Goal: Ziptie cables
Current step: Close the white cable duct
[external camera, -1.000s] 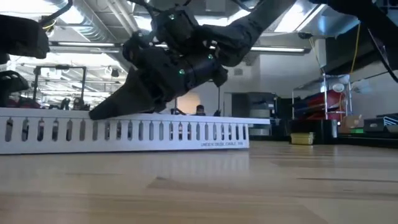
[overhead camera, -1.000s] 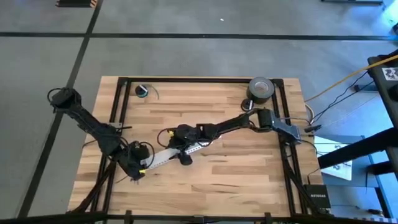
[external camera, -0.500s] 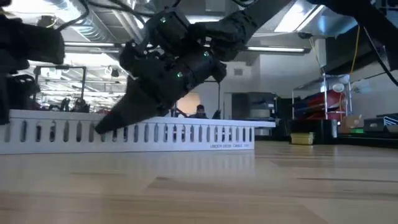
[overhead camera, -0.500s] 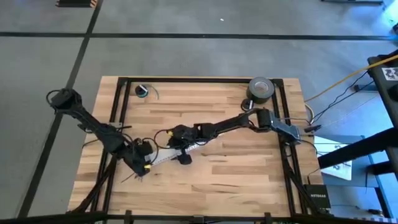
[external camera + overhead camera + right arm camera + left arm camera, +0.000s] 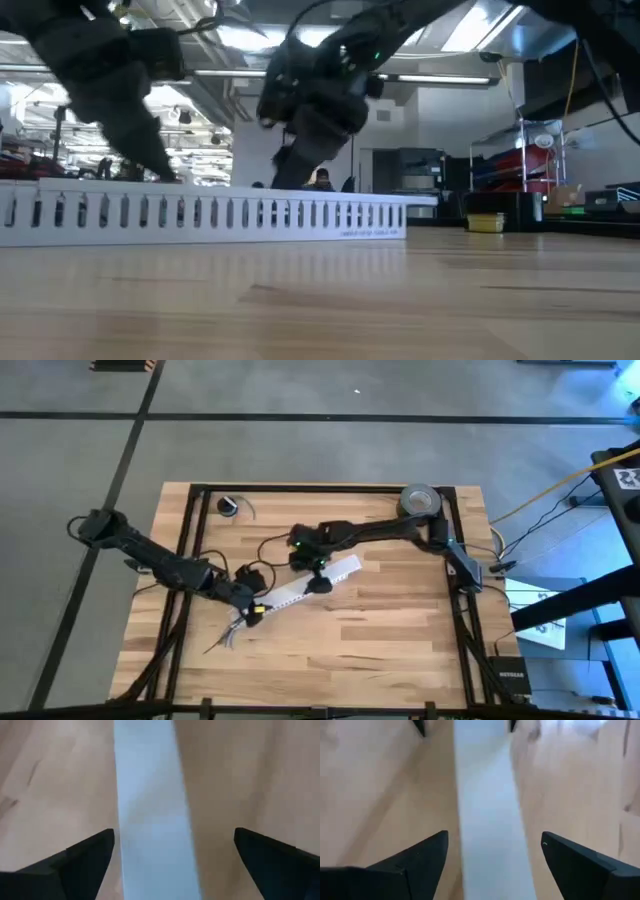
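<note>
Both grippers stand wide open over the white slotted strip, gripping nothing: my left gripper at its lower-left end, my right gripper over its upper-right part. Each wrist view shows the strip running between spread fingers. I see the cables lying loose on the table, just beside the left gripper and below the strip's end. I cannot pick out the ziptie for certain. A tape roll sits at the far right corner.
</note>
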### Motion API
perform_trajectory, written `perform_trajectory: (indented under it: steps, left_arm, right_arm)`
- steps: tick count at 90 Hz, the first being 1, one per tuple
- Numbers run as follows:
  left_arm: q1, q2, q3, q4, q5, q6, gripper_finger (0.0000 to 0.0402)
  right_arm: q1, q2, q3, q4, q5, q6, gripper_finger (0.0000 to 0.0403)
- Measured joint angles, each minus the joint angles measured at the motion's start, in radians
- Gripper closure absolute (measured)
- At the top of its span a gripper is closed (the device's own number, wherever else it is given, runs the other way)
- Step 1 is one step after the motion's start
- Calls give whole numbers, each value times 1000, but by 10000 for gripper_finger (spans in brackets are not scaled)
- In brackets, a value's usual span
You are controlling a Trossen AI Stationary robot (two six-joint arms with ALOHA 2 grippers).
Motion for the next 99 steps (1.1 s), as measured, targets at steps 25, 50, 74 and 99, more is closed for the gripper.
perform_trajectory:
  steps: [25, 50, 74, 99]
  left_arm:
    - [-67, -86, 168, -514, -24, -139, 96]
    - [-394, -119, 113, -658, -29, -564, 96]
    - [-544, -25, 24, -586, -12, -687, 96]
    - [-468, 77, -93, -407, -28, -613, 96]
  right_arm:
    - [10, -75, -6, 190, 63, 31, 4]
    - [27, -66, -7, 355, 72, 206, 4]
    - [59, -64, -7, 205, 40, 146, 4]
    - [68, -63, -98, 232, 91, 108, 4]
